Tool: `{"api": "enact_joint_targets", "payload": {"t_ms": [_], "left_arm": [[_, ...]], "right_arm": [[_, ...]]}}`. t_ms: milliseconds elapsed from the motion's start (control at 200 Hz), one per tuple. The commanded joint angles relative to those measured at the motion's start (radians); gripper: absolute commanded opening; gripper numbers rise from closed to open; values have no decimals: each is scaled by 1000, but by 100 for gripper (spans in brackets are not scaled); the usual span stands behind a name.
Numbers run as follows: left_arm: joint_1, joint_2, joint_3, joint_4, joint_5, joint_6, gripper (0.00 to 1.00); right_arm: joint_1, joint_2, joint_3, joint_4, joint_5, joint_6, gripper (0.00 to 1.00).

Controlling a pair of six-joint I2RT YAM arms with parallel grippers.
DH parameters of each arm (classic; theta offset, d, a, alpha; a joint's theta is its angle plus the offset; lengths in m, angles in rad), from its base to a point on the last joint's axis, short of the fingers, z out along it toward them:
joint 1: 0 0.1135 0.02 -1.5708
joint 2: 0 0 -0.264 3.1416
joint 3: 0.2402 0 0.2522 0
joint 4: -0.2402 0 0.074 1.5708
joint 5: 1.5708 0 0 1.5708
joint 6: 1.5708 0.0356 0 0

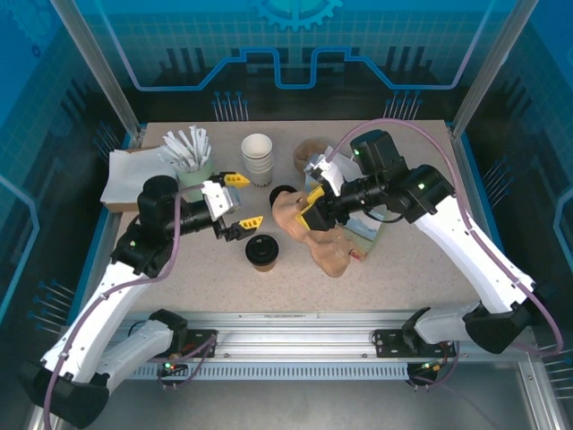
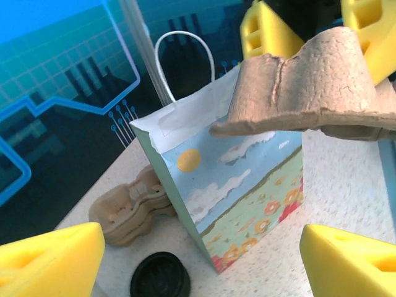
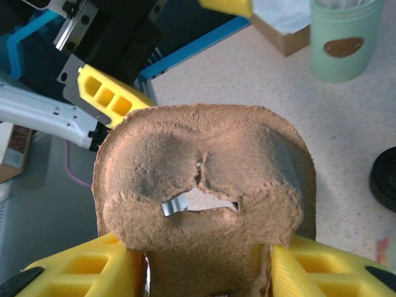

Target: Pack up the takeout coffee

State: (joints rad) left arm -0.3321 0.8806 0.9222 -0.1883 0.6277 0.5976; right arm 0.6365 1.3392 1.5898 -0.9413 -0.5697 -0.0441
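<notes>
The takeout coffee (image 1: 262,252), a small brownish cup with a black lid, stands upright on the table in front of the arms. My left gripper (image 1: 242,201) hovers open just behind it and to its left, nothing between its yellow fingers (image 2: 49,260). My right gripper (image 1: 313,202) is shut on a tan pulp cup carrier (image 1: 313,235), which hangs tilted to the coffee's right. In the right wrist view the carrier (image 3: 204,185) is pinched between both fingers (image 3: 328,269). From the left wrist the same carrier (image 2: 309,86) floats in front of a printed paper bag (image 2: 241,179).
A loose black lid (image 1: 283,193) lies between the grippers. Behind stand stacked white cups (image 1: 258,158), a green cup of stir sticks (image 1: 190,170) and a pile of carriers (image 1: 312,150). The paper bag (image 1: 367,235) stands under my right arm. Napkins (image 1: 125,175) lie far left.
</notes>
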Motion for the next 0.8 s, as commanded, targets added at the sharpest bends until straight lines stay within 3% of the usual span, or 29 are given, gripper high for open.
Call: {"api": "enact_joint_targets", "payload": {"t_ms": [0, 380, 795], "left_arm": [[-3, 25, 60, -64, 93, 266, 83], [-46, 90, 87, -154, 193, 436, 72], [-72, 93, 15, -52, 216, 466, 42]], "right_arm": [[-11, 39, 26, -64, -92, 4, 47], [-13, 128, 45, -74, -189, -13, 47], [-18, 163, 42, -76, -232, -17, 46]]}}
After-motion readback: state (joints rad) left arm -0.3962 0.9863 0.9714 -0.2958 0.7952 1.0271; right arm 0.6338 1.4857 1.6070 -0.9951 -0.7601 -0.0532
